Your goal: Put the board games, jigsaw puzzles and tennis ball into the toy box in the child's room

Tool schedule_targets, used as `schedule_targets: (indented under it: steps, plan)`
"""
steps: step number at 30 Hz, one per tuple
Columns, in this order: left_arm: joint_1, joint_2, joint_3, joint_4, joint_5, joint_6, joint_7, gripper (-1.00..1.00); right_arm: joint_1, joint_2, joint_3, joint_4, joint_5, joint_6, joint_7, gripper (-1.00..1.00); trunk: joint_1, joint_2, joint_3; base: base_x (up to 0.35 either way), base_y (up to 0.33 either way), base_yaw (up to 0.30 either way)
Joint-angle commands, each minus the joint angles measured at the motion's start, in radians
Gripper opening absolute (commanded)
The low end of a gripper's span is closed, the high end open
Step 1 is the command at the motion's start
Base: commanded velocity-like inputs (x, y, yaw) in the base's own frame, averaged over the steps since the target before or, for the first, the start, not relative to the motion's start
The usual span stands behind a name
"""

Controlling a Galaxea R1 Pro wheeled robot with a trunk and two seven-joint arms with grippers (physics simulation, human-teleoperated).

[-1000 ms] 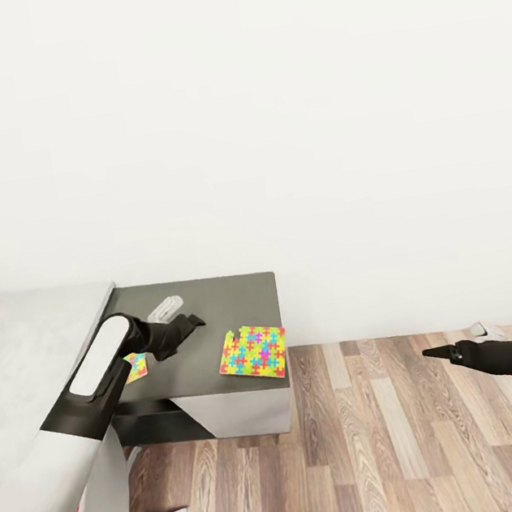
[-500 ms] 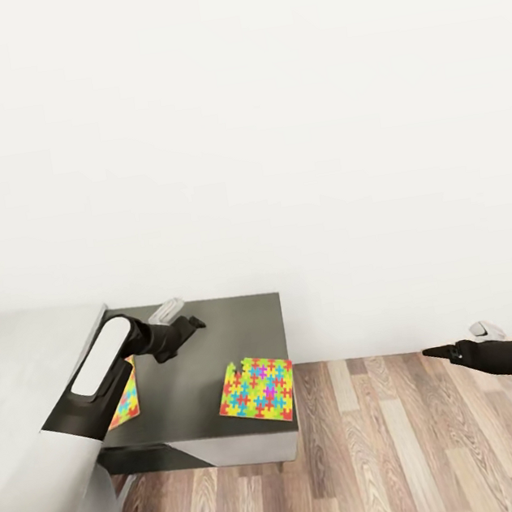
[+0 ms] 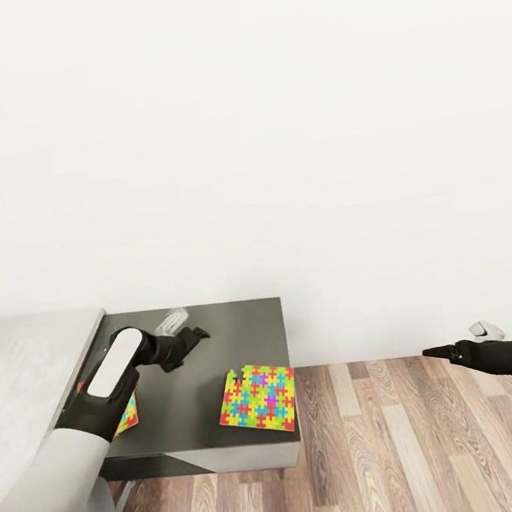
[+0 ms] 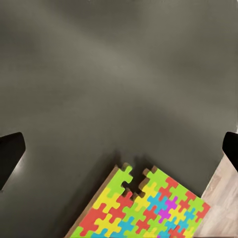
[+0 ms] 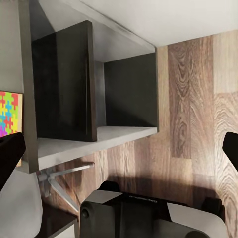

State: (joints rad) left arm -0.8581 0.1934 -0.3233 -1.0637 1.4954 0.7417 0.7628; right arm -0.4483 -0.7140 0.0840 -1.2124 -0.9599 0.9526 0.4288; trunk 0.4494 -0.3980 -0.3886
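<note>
A colourful jigsaw puzzle (image 3: 257, 387) lies flat near the front right corner of the dark table (image 3: 241, 324). My left gripper (image 3: 195, 334) hovers over the table's middle, behind and left of that puzzle, and is open. In the left wrist view the puzzle (image 4: 144, 208) lies on the bare tabletop (image 4: 119, 74) between the wide-apart fingertips (image 4: 10, 153). A second puzzle (image 3: 125, 413) peeks out from behind my left forearm at the table's left edge. My right gripper (image 3: 435, 353) hangs open over the wooden floor, far right of the table.
A grey desktop (image 3: 18, 365) adjoins the table on the left. The small pale thing behind the left gripper is part of the gripper. The right wrist view looks at the table's open shelf (image 5: 89, 89), the floor (image 5: 198, 99) and my base (image 5: 139, 213).
The head view has shifted, so the table sits lower in the picture. My left arm reaches a little farther toward the table's back. The right arm holds the same pose.
</note>
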Motion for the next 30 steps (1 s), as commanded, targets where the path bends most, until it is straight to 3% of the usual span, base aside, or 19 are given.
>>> schedule_targets:
  steps: [1,2,5,11,19,26,30]
  plan:
    - [-0.001,-0.004,-0.002,0.021,-0.011,-0.002,-0.023,1.00,-0.001,-0.001,0.001,0.000,0.006,0.002,0.007,1.00,0.001,-0.002,-0.002,0.011,0.000,0.000]
    - [-0.001,-0.004,-0.002,0.021,-0.011,-0.002,-0.023,1.00,-0.001,-0.001,0.001,0.000,0.006,0.002,0.007,1.00,0.001,-0.002,-0.002,0.011,0.000,0.000]
    - [0.000,-0.018,-0.002,0.085,-0.061,-0.002,-0.114,1.00,-0.001,-0.001,0.002,-0.001,0.006,0.001,0.007,1.00,0.001,-0.002,-0.002,0.007,0.000,0.000]
    - [0.000,-0.036,-0.002,0.157,-0.100,-0.004,-0.219,1.00,-0.001,-0.001,0.002,-0.003,0.006,0.000,0.007,1.00,0.001,-0.002,-0.002,0.004,0.000,0.000]
    - [0.000,-0.062,-0.002,0.239,-0.121,-0.023,-0.282,1.00,-0.001,-0.002,0.001,-0.006,0.006,0.001,0.008,1.00,0.001,-0.002,-0.002,0.001,0.000,0.000]
    - [0.000,-0.068,-0.003,0.298,-0.129,-0.041,-0.345,1.00,-0.001,-0.002,0.001,-0.007,0.006,0.001,0.008,1.00,0.001,-0.002,-0.002,0.000,0.000,0.000]
    - [0.003,-0.070,-0.003,0.356,-0.183,-0.062,-0.416,1.00,-0.001,-0.002,0.001,-0.007,0.006,0.001,0.008,1.00,0.001,-0.002,-0.002,0.000,0.000,0.000]
